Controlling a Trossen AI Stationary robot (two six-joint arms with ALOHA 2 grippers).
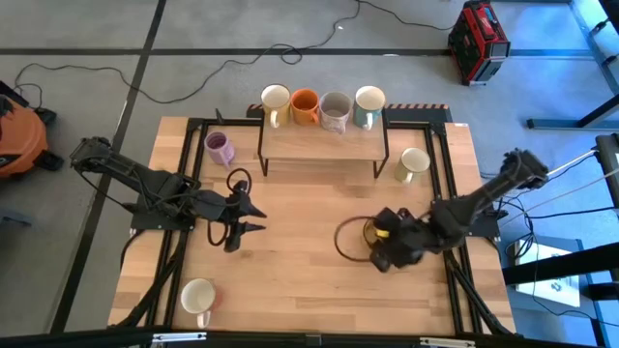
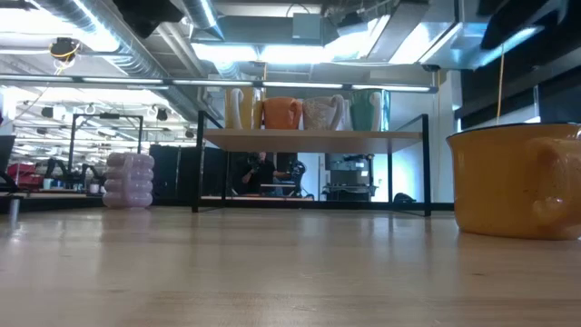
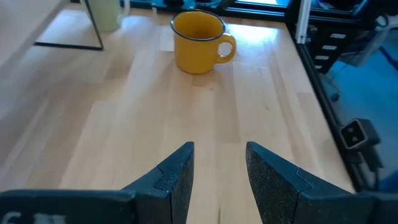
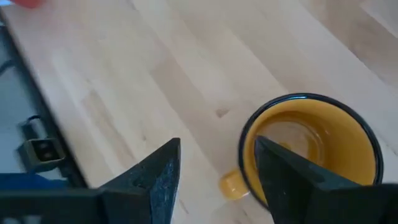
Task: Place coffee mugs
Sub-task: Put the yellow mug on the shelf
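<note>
The amber-yellow mug (image 1: pixel 364 232) stands upright on the table's right half, handle (image 4: pixel 230 185) toward the near side; it also shows in the left wrist view (image 3: pixel 196 43) and the low view (image 2: pixel 513 182). My right gripper (image 4: pixel 217 142) hovers open above it, one finger over its mouth, the other beside the handle; the low view shows no finger at the mug. My left gripper (image 3: pixel 219 146) is open over the table's middle left (image 1: pixel 253 217). Cream, orange, grey-beige and mint-blue mugs (image 1: pixel 319 106) stand on the shelf. A lilac mug (image 1: pixel 220 148) and two cream mugs (image 1: pixel 413 164) (image 1: pixel 198 297) stand on the table.
A low black-framed wooden shelf (image 1: pixel 324 145) stands at the table's far middle. Black rails (image 1: pixel 445 164) run along the table's sides. Bare wood lies between the two grippers and along the near edge. A red case (image 1: pixel 479 39) and cables lie on the floor beyond.
</note>
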